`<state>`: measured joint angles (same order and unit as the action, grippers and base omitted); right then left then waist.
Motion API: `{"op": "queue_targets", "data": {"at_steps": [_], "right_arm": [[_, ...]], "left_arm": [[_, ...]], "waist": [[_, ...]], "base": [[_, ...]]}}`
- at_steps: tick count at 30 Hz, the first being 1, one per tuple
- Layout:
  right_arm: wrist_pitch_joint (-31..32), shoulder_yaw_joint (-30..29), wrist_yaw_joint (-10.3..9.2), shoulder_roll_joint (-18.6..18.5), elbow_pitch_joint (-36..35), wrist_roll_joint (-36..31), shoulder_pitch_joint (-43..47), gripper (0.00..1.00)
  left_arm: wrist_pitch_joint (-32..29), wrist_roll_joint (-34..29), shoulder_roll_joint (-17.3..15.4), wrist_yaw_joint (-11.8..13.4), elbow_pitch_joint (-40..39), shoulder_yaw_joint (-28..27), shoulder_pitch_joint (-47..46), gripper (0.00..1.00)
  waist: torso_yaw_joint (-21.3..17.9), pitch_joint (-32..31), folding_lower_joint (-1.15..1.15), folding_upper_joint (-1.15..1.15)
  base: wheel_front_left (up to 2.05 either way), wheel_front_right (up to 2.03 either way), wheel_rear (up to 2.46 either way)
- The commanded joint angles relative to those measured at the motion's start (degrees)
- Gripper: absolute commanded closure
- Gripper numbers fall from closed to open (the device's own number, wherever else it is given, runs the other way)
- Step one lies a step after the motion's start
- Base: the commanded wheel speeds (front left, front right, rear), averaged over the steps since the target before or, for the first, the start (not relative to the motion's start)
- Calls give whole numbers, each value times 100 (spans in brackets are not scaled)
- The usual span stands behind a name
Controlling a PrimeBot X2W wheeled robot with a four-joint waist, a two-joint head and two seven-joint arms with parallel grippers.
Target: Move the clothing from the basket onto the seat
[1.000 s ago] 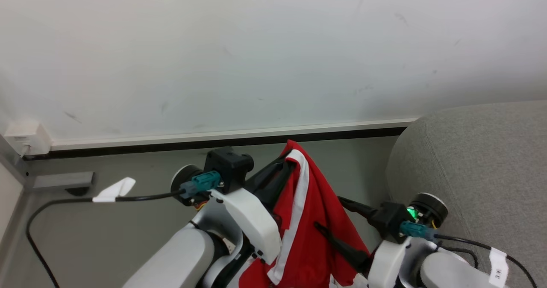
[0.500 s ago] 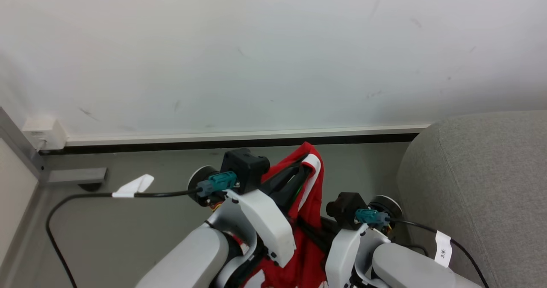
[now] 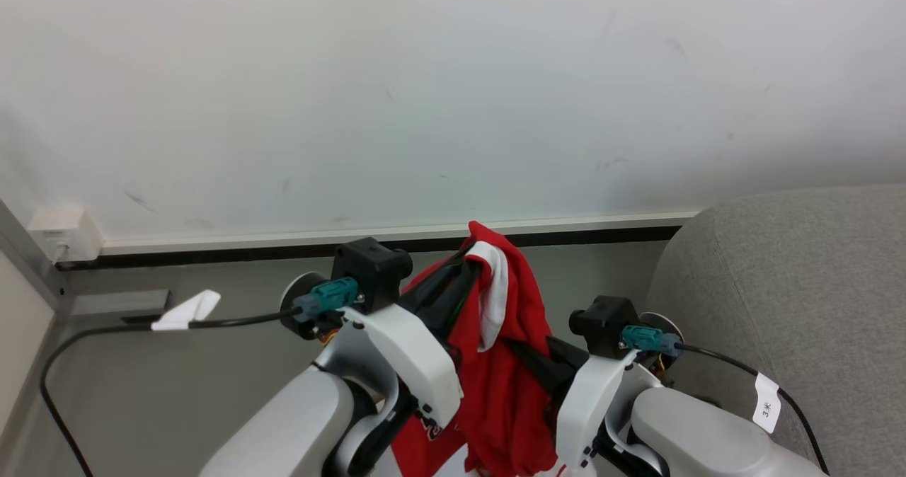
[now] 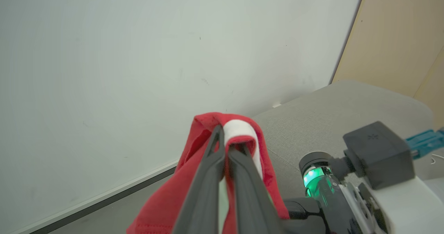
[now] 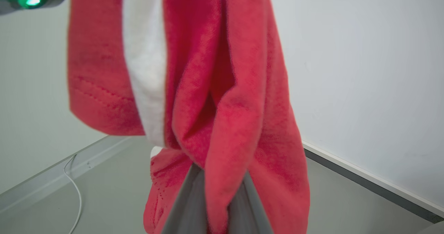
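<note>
Aloft, clothing [image 3: 507, 372] between fingertips of left gripper [image 4: 225, 140].

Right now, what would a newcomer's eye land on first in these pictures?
The red jersey, bright against the pale wall, hangs mid-air at the centre of the head view. The left gripper pinches its white-trimmed top fold, and the right gripper grips it lower down. The grey seat sits at the right.
</note>
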<state>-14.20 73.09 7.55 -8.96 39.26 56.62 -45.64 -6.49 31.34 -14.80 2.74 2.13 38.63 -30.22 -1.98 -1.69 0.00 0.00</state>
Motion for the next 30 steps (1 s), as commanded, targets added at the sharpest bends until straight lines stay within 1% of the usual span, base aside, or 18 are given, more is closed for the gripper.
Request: {"op": "queue_targets", "data": {"at_steps": [1, 3, 5, 9, 10, 11, 13, 14, 15, 16, 17, 30], "right_arm": [[-61, -6, -12, -43, -46, 88, -68, 100], [-71, -1, -12, -109, -102, 139, -135, 100], [-92, 3, -12, -145, -156, 204, -148, 100], [-111, 8, -12, -216, -213, 261, -171, 100], [-114, 10, -12, -235, -221, 271, -173, 100], [-116, 9, -12, -257, -234, 282, -180, 100], [-107, -64, -12, -289, -278, 301, -177, 100], [-107, -102, -12, -295, -314, 317, -149, 100], [-106, -124, -12, -305, -332, 305, -128, 100], [-107, -148, -12, -317, -344, 294, -115, 100], [-107, -171, -12, -329, -354, 278, -104, 100], [-108, -522, -12, -583, -383, 180, -54, 100]], "left_arm": [[22, -10, -34, 22, 20, -18, 45, 100], [43, -21, -53, 59, 23, -19, 81, 100], [50, -28, -69, 70, 32, -12, 110, 96], [83, -48, -80, 95, 41, 11, 145, 80], [88, -50, -82, 102, 44, 16, 154, 72], [104, -59, -80, 126, 49, 12, 162, 59], [104, -79, -93, 140, 59, 24, 169, 50], [109, -79, -92, 159, 63, 26, 174, 39], [127, -83, -91, 178, 64, 13, 178, 22], [136, -80, -98, 180, 69, 17, 184, 3], [132, -77, -105, 189, 72, 24, 196, 0], [117, -11, -145, 272, 33, 80, 313, 0]], "waist": [[-15, -4, 0, 0], [-44, -4, 0, 0], [-68, 0, 0, 0], [-93, 3, 0, 0], [-91, 3, 0, 0], [-87, 2, 0, 0], [-76, 2, 0, 0], [-68, 2, 0, 0], [-58, 2, 0, 0], [-48, 1, 0, 0], [-38, 1, 0, 0], [-37, 40, 0, 0]], "base": [[0, 0, 0], [0, 0, 0], [0, 0, 0], [0, 0, 0], [0, 0, 0], [0, 0, 0], [0, 0, 0], [0, 0, 0], [0, 0, 0], [0, 0, 0], [0, 0, 0], [0, 0, 0]]}}
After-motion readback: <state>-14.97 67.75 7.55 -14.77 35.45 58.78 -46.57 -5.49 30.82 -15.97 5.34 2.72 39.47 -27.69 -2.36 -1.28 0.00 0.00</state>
